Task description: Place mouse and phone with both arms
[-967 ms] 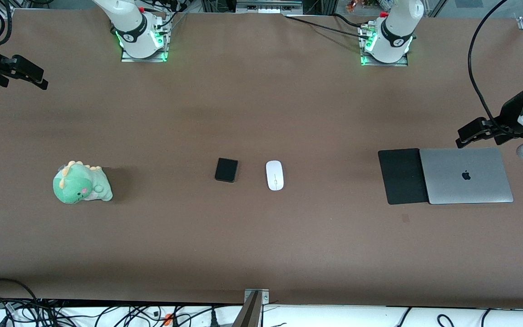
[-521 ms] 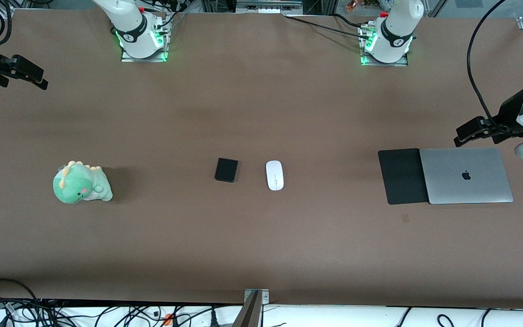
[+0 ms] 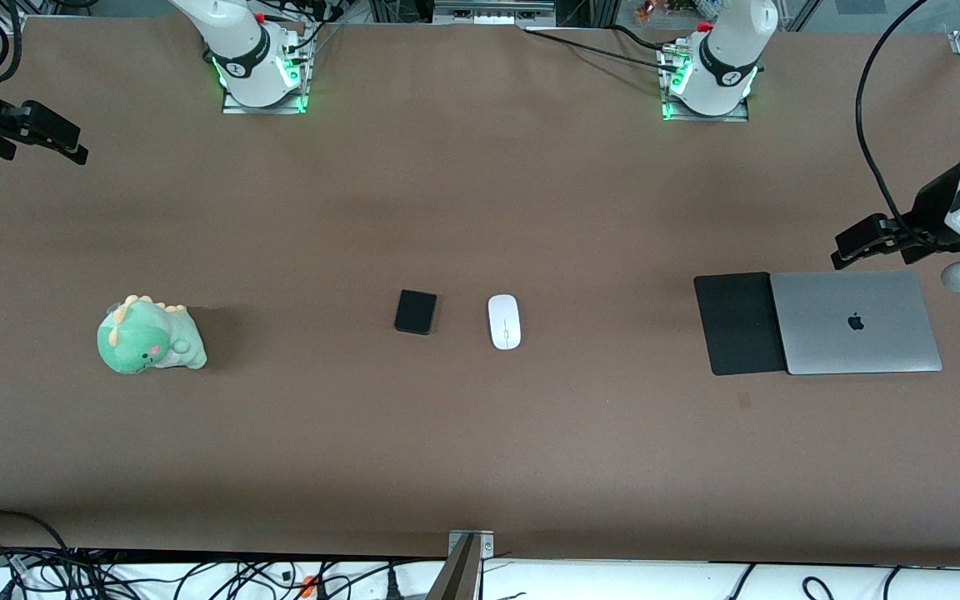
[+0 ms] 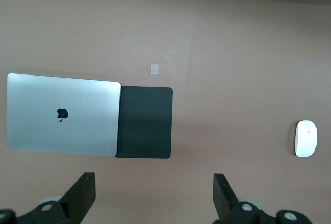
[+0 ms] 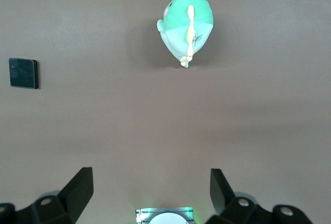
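Observation:
The white oval mouse point(image 3: 504, 322) lies on the brown table near its middle, and also shows in the left wrist view point(image 4: 305, 138). The small black phone point(image 3: 415, 312) lies beside it toward the right arm's end, and shows in the right wrist view point(image 5: 23, 73). My left gripper point(image 3: 843, 248) hangs open and empty over the table by the laptop's edge at the left arm's end point(image 4: 153, 193). My right gripper point(image 3: 72, 143) hangs open and empty over the right arm's end of the table point(image 5: 151, 188). Both are far from the mouse and the phone.
A closed silver laptop point(image 3: 855, 322) lies at the left arm's end, with a black mouse pad point(image 3: 738, 323) touching its side toward the mouse. A green dinosaur plush point(image 3: 149, 336) sits toward the right arm's end. Cables lie along the table's near edge.
My left gripper has barely moved. The right gripper, the mouse and the phone have not moved.

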`<state>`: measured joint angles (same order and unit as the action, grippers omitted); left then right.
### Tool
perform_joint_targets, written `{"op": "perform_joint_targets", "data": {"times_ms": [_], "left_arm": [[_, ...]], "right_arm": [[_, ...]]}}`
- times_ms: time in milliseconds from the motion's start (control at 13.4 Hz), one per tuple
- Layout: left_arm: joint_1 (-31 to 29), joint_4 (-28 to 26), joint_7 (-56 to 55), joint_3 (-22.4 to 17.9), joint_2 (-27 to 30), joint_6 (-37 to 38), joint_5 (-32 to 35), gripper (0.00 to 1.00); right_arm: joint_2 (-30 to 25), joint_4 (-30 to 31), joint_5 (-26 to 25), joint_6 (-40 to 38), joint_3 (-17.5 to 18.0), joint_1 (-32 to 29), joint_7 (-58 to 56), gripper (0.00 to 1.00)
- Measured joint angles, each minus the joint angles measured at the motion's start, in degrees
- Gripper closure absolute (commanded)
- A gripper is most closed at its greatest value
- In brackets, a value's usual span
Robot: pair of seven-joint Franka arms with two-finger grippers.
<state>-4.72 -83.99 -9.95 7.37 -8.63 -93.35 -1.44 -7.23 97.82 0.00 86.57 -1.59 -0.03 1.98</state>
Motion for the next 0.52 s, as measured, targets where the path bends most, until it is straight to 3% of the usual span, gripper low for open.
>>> {"op": "perform_joint_targets", "data": {"times_ms": [521], "left_arm": [[0.22, -0.09, 0.00, 0.27, -0.32, 0.03, 0.00, 0.00]], "right_arm": [[0.00, -0.48, 0.06, -0.02, 0.00, 0.00, 0.00, 0.00]]}}
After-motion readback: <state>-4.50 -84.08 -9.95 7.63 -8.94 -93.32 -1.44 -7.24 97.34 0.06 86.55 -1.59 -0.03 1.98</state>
